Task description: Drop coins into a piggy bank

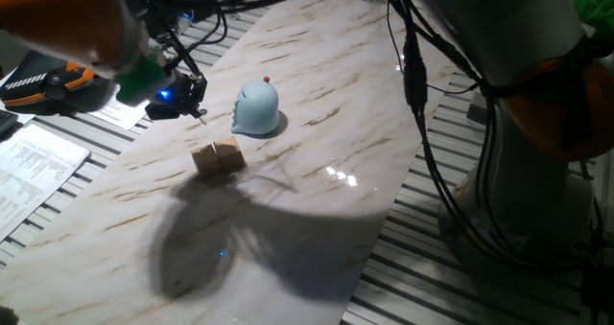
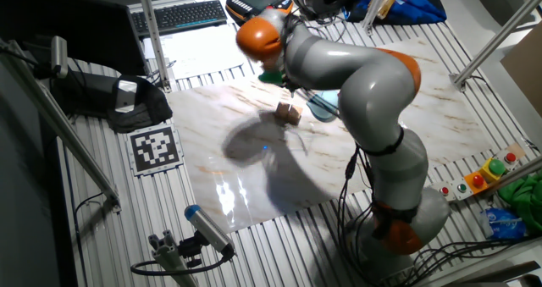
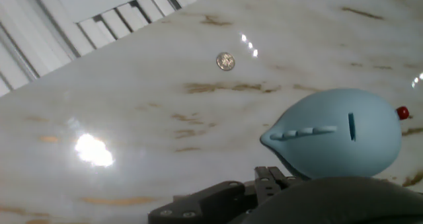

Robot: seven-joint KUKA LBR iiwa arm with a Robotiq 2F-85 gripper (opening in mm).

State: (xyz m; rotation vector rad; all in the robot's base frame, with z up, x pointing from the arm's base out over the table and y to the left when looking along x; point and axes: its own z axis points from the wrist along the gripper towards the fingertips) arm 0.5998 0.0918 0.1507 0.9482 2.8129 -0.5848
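Note:
The light blue piggy bank (image 1: 256, 109) with a red knob stands on the marble table (image 1: 317, 210). In the hand view the piggy bank (image 3: 344, 138) is at the lower right, with its slot facing the camera. One small round coin (image 3: 225, 61) lies flat on the table beyond it. My gripper (image 1: 199, 113) hovers just left of the bank, above the table. Its fingertips (image 3: 268, 178) show at the bottom edge, close together, with nothing visible between them. In the other fixed view the arm hides part of the bank (image 2: 322, 109).
Two tan wooden cubes (image 1: 218, 158) sit side by side in front of the bank, and they also show in the other fixed view (image 2: 289, 112). Papers and a pendant (image 1: 43, 85) lie off the table's left edge. Cables (image 1: 417, 85) hang at the right.

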